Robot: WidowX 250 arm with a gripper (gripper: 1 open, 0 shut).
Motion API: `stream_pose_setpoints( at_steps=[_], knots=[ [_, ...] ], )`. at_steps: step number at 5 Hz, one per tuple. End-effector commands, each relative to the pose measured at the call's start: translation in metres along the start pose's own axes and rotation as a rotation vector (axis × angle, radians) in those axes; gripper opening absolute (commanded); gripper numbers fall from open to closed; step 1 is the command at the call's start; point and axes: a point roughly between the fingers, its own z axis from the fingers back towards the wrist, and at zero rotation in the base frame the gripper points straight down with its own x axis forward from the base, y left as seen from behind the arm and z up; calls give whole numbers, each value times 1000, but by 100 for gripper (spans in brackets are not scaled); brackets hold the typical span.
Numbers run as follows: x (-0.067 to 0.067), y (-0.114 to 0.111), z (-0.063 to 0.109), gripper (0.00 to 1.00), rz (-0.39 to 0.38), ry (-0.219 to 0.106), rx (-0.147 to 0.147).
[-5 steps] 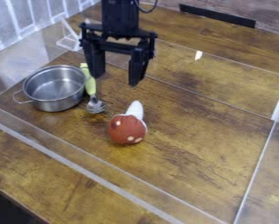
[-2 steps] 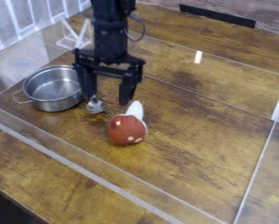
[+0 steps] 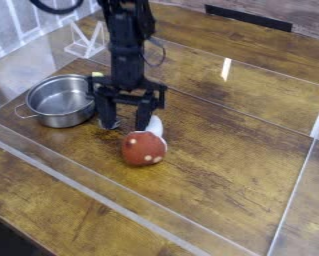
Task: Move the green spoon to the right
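Observation:
My gripper (image 3: 130,118) is down on the wooden table just right of the steel pot (image 3: 42,92). Its two black fingers (image 3: 154,106) stand apart with a visible gap between them. The green spoon (image 3: 110,125) lies on the table beside the pot. The left finger hides most of it, and only a bit shows at that finger's foot. I cannot tell whether the fingers touch it. The red-capped toy mushroom (image 3: 143,148) lies just in front of the gripper, its white stem close to the right finger.
Low clear plastic walls (image 3: 189,225) frame the work area at the front and right. A clear plastic stand is at the back left. A dark flat object (image 3: 249,14) lies at the far back edge.
The gripper has come down and forward from above the pot's right side to the table over the spoon. Its fingers have drawn closer together. Pot and mushroom have not moved.

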Motion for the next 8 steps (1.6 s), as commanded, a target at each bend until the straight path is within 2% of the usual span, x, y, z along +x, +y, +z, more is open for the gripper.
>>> stream_pose_setpoints(
  at_steps=[1, 2, 3, 4, 5, 6, 7, 8],
  knots=[
    [-1, -15, 14, 0, -33, -44, -6],
    [-8, -30, 40, 0, -82, -70, -17],
    [-13, -27, 65, 0, -70, -84, -34],
    [-22, -37, 96, 0, -82, -98, -61],
    [-25, -47, 116, 0, -81, -100, -76],
    [-18, -37, 100, 100, -15, -94, -60],
    [-16, -24, 81, 100, -6, -85, -34],
    [-13, -11, 82, 100, 181, -108, -51]
  ],
)
